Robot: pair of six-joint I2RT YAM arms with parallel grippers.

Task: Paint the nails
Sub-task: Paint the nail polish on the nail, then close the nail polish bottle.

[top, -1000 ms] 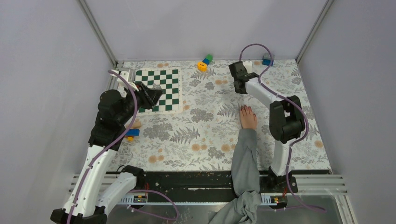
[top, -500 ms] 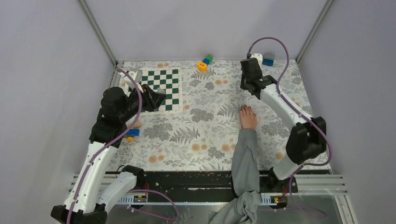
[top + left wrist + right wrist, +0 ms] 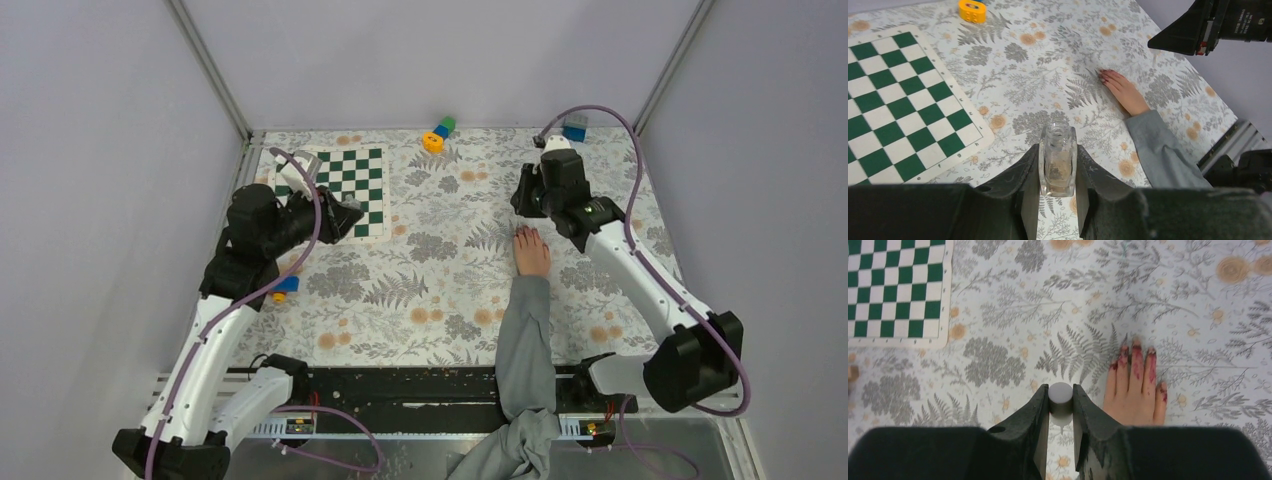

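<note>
A bare hand (image 3: 531,252) with a grey sleeve (image 3: 525,340) lies flat on the floral cloth. Its dark-red nails (image 3: 1136,346) point to the far side, and red smears run down the fingers. In the left wrist view the hand (image 3: 1124,92) and nails (image 3: 1103,76) are far off to the right. My right gripper (image 3: 1061,390) is shut on a grey cylindrical cap (image 3: 1061,397), just left of the hand and above the cloth. It hovers at the fingertips' far side (image 3: 527,200). My left gripper (image 3: 1057,148) is shut on an uncapped clear glass bottle (image 3: 1058,167), near the chessboard (image 3: 345,213).
A green and white chessboard (image 3: 340,185) lies at the back left. A yellow, blue and green toy (image 3: 438,133) and a blue block (image 3: 574,128) sit at the back edge. A small blue and orange piece (image 3: 284,286) lies under my left arm.
My right arm swung out to the right and its gripper rose, still just beyond the fingertips. My left gripper shifted slightly right with the bottle.
</note>
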